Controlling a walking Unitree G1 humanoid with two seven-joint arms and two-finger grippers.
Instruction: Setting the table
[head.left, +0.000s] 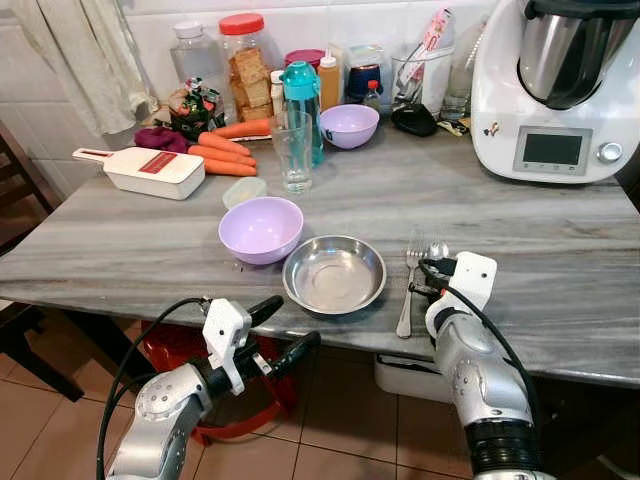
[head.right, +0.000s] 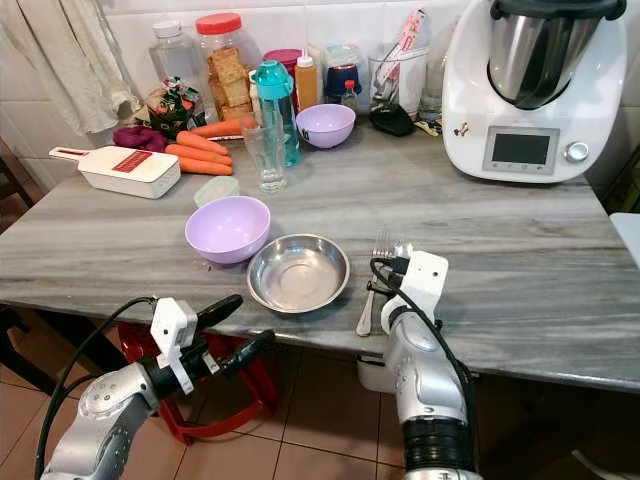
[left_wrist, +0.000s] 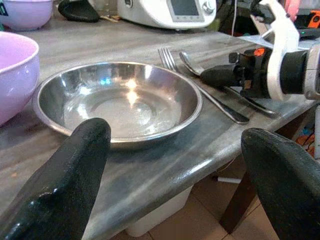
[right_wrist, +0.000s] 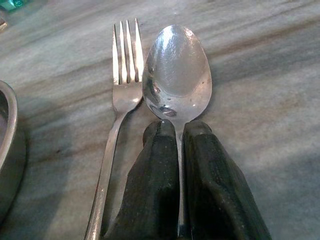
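Observation:
A steel bowl (head.left: 334, 274) sits near the front edge of the grey marble table (head.left: 520, 250), with a lilac bowl (head.left: 260, 229) touching its left side. To the bowl's right lies a fork (head.left: 408, 290). A spoon (right_wrist: 177, 70) is parallel to the fork on its right, low over the tabletop. My right gripper (right_wrist: 179, 127) is shut on the spoon's handle. Just off the table edge, in front of the steel bowl, my left gripper (head.left: 285, 328) is open and holds nothing.
At the back are a drinking glass (head.left: 292, 150), a teal bottle (head.left: 300, 95), carrots (head.left: 222, 155), a white slicer (head.left: 152, 171), a second lilac bowl (head.left: 349, 125), jars and a white kitchen machine (head.left: 560, 90). A red stool (head.left: 180, 350) stands under the table.

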